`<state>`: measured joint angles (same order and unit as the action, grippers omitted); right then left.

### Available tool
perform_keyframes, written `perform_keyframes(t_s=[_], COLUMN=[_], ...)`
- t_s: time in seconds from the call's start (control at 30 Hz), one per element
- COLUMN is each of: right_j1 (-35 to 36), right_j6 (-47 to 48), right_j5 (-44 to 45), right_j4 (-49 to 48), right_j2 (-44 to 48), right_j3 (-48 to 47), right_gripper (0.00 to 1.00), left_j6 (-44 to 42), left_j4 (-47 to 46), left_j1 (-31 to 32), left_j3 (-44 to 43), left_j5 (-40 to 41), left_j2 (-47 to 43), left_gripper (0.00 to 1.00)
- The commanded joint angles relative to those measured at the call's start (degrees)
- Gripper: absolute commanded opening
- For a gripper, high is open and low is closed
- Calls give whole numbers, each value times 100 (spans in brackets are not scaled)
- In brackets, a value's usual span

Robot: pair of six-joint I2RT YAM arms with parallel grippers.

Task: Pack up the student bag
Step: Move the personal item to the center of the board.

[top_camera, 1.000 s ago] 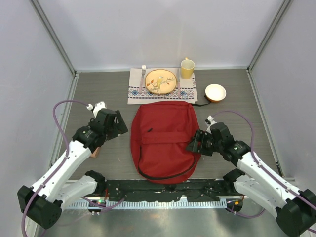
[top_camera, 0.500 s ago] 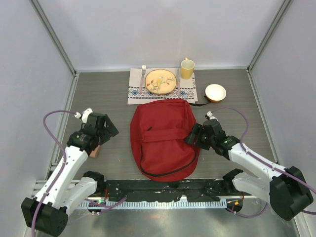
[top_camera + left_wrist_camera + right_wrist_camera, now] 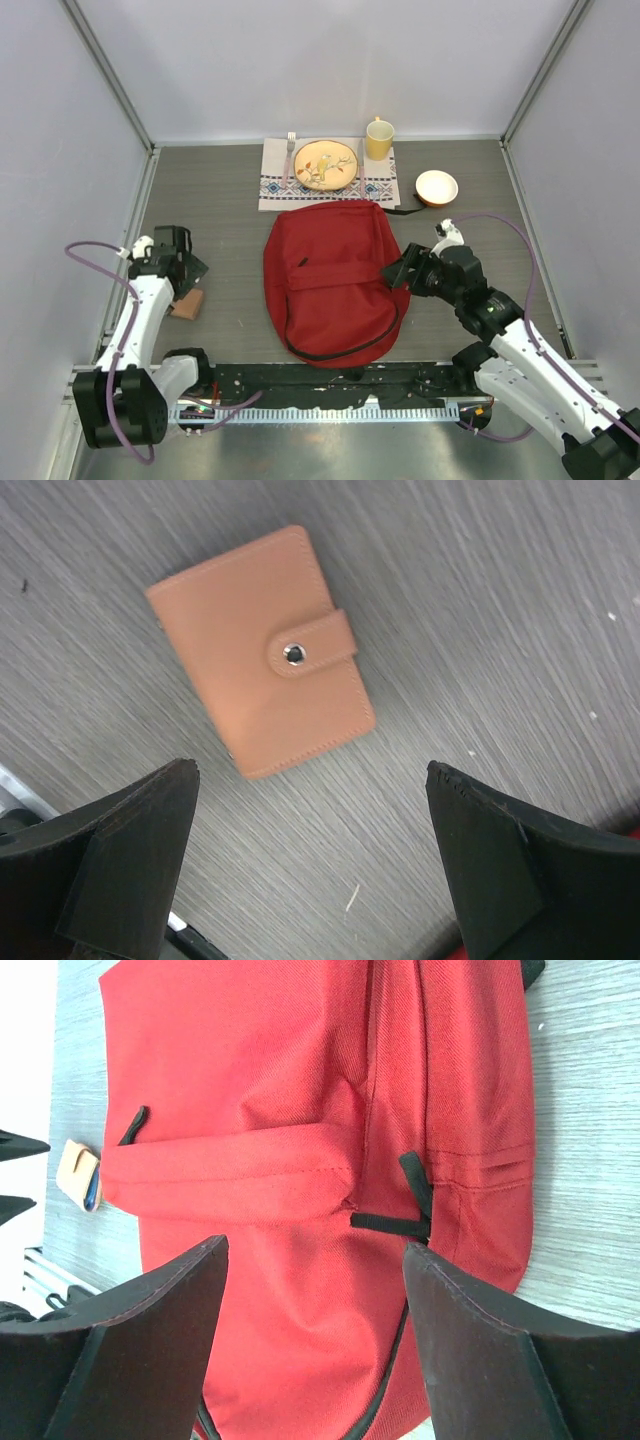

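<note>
The student bag (image 3: 330, 280) lies flat in the middle of the counter (image 3: 220, 190), front side up. Its rounded end points toward the arm bases and its top edge sits just short of a patterned placemat (image 3: 275, 186). In the right wrist view the red fabric fills most of the picture; the front pocket flap runs across it and a black zipper pull (image 3: 412, 1200) lies on the side seam.

The right end effector (image 3: 398, 272) is at the bag's right edge. Its arm is folded at the elbow and reaches in from the near right corner, with the wrist turned toward the bag. Its fingers (image 3: 150, 1330) stand well apart over the red cloth and grip nothing.

The left arm rises steeply from its base along the left side of the counter, well apart from the bag. Its wrist bends down, so the left end effector (image 3: 183, 272) hangs over a small tan wallet (image 3: 262, 650) with a snap tab. The wallet lies flat on the grey woodgrain. The two dark fingers (image 3: 130, 850) are spread wide and frame the wallet without touching it.

On the placemat beyond the bag are a fork (image 3: 291, 150), a decorated plate (image 3: 326, 165) and a yellow mug (image 3: 379, 140). A small white bowl (image 3: 437, 186) stands just to the right of the mat.
</note>
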<state>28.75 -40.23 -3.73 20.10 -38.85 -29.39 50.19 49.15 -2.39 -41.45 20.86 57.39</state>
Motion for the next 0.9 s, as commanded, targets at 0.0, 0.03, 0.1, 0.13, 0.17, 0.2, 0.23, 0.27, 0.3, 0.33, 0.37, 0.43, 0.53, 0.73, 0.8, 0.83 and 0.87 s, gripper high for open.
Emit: perform_keyframes(t_s=[0.0,0.03,0.1,0.13,0.17,0.2,0.23,0.27,0.3,0.33,0.37,0.43,0.53,0.73,0.8,0.83,0.87], right_j1=[-28,-28,-28,-28,-28,-28,-28,-28,-28,-28,-28,-36,-28,-28,-28,-28,-28], right_j6=[243,270,357,375,384,410,419,419,437,446,446,446,437,428,428,428,428], right_j5=[-32,-40,-32,-32,-40,-40,-58,-58,-75,-67,-67,-76,-76,-84,-84,-110,-111], right_j4=[345,407,451,460,469,469,460,469,460,469,460,460,469,460,451,442,434], right_j2=[176,185,176,159,150,141,115,106,97,88,88,88,71,44,1,-17,-35], right_j3=[-287,-330,-375,-401,-410,-419,-436,-445,-445,-454,-445,-436,-428,-419,-428,-436,-436], right_gripper=[76,76,77,77,77,77,77,77,77,77,77,77,77,77,77,77,77], left_j6=[210,201,175,149,131,105,96,96,78,61,61,8,-27,-133,-168,-203,-220], left_j4=[16,34,-36,-167,-229,-300,-422,-458,-502,-616,-660,-836,-968,-1179,-1311,-1372,-1460], left_j1=[-402,-507,-595,-709,-745,-806,-859,-877,-894,-938,-973,-1061,-1123,-1158,-1149,-1149,-1158], left_j3=[-47,-56,-4,32,101,137,163,199,216,234,260,278,243,286,348,418,453], left_j5=[190,242,208,103,33,-38,-91,-91,-91,-82,-117,-179,-223,-214,-336,-389,-468], left_j2=[351,500,615,668,773,835,888,1010,1064,1125,1239,1362,1600,1881,1952,1961,1978], left_gripper=[100,100,100,100,100,100,99,100,100,100,100,100,99,100,100,100,100])
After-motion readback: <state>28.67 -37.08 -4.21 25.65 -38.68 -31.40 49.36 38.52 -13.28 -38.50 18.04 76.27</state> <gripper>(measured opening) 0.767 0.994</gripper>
